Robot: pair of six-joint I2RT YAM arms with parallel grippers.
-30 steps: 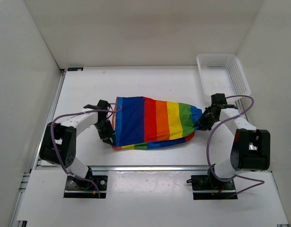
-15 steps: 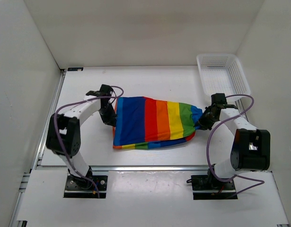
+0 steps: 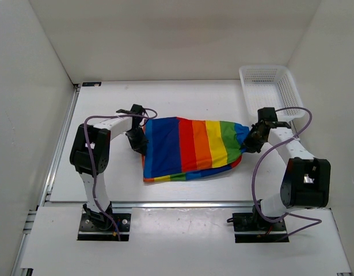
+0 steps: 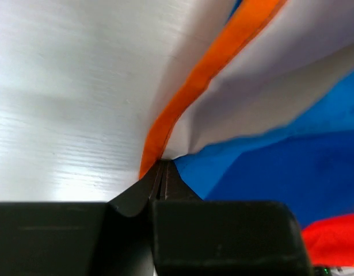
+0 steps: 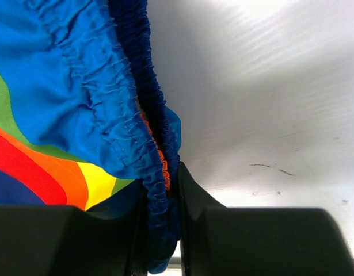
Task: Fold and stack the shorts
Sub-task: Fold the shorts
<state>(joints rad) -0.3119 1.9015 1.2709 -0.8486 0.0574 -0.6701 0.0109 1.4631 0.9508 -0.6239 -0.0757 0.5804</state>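
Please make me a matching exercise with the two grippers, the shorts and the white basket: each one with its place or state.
1 left gripper
2 right gripper
3 shorts
4 basket

a in the far right corner
b shut on a gathered blue edge
c stretched between the two arms
d shut on an orange edge

Pairs: 1-d, 2-b, 3-c, 4-a

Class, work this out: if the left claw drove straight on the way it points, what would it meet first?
The table top: the left claw is shut on the shorts' orange edge, but it points almost straight down, so the table top lies straight ahead.
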